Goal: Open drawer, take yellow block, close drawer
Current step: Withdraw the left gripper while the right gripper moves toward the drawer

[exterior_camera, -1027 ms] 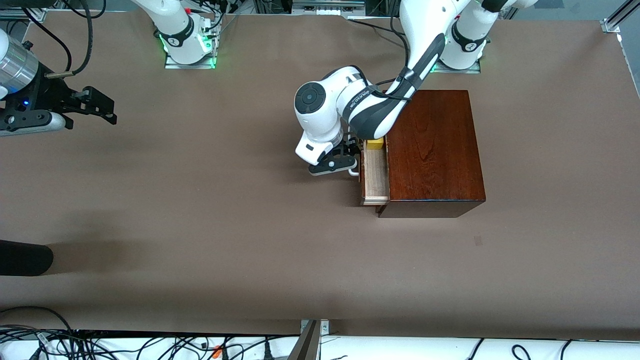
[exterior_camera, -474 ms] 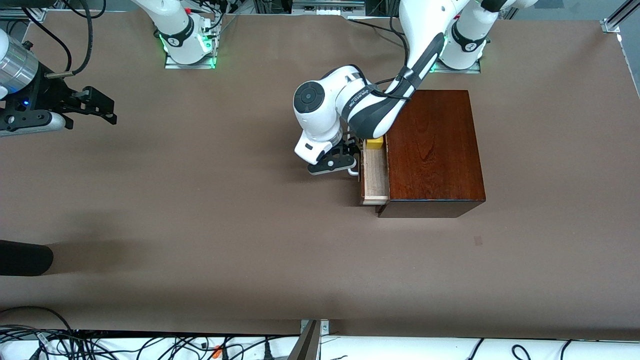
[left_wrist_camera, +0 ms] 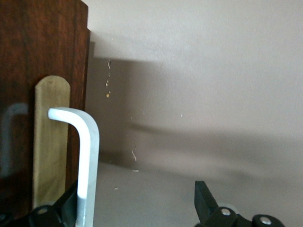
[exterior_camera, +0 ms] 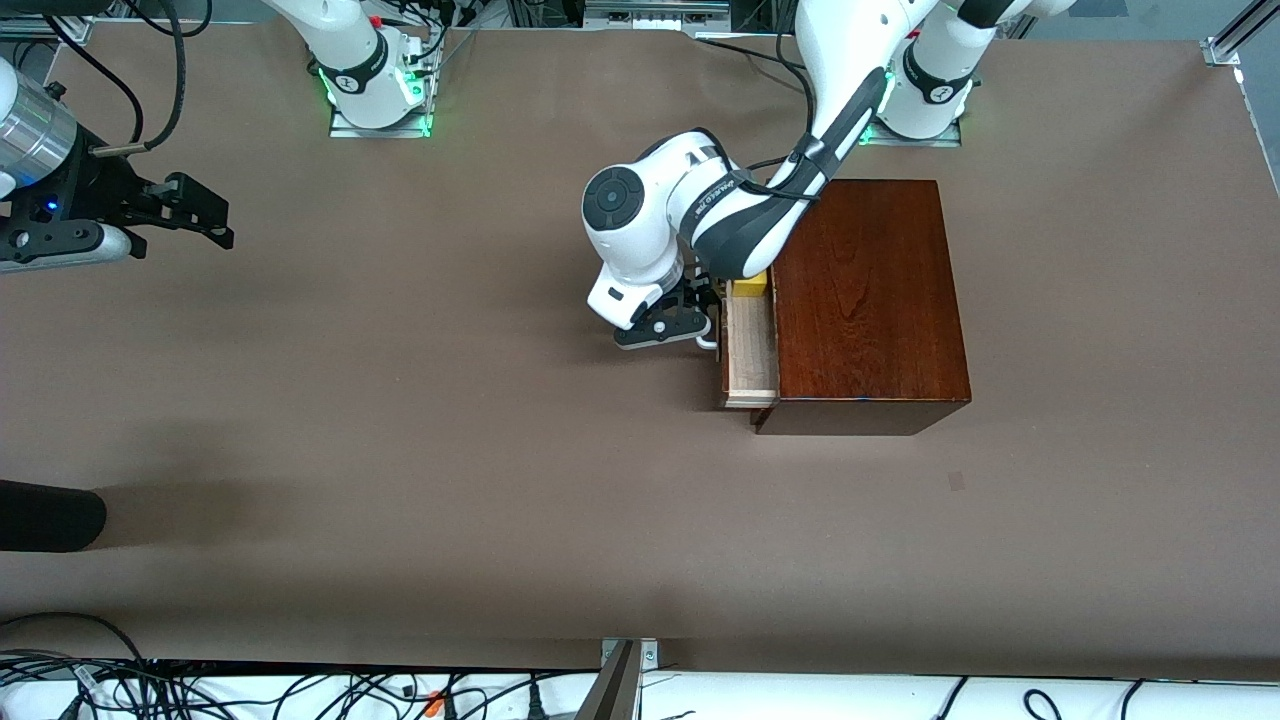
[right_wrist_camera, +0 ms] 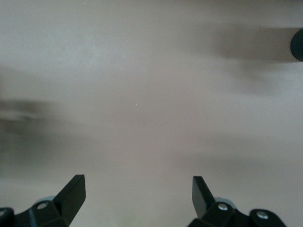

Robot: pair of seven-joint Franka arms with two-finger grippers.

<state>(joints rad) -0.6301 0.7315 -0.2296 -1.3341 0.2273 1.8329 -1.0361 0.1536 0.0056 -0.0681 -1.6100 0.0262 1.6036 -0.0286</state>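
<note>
Both grippers gape: left gripper (exterior_camera: 668, 322) beside the part-open drawer's (exterior_camera: 750, 350) handle (left_wrist_camera: 85, 156); right gripper (exterior_camera: 190, 212) waits over table (exterior_camera: 400, 450).

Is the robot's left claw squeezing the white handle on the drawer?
No. In the left wrist view the left gripper is open: one finger sits right beside the handle, the other stands well apart. Actual contact: cannot tell.

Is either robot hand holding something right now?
No. The left tool is open beside the drawer's white handle, one finger next to the bar, not clamped. The right tool waits open over bare table.
</note>
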